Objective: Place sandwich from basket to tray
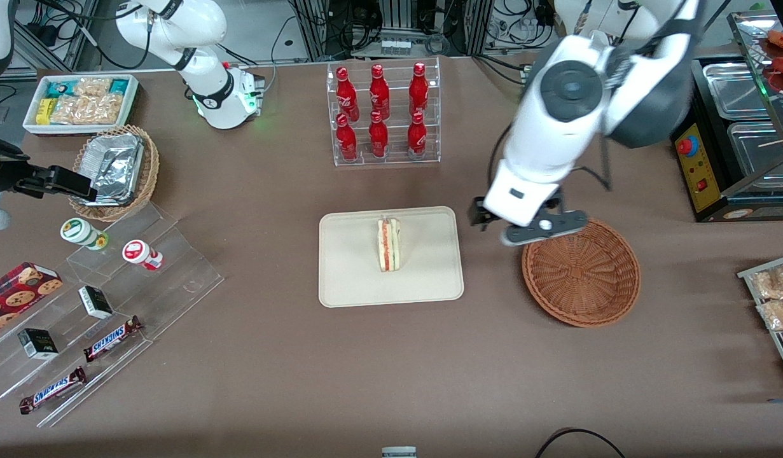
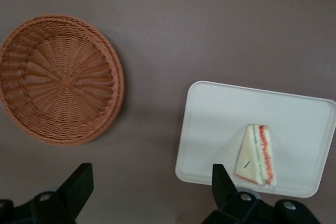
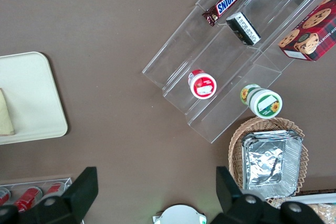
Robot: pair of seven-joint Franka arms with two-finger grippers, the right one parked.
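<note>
Round reddish-brown wicker basket holds nothing; cream rectangular plastic tray carries the triangular white-bread sandwich. Sandwich long axis runs toward and away from the front camera, filling stripe up. Claw open, above worktop between basket and tray.

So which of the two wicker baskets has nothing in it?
The reddish-brown basket under the open claw; the tan basket holds foil containers.
</note>
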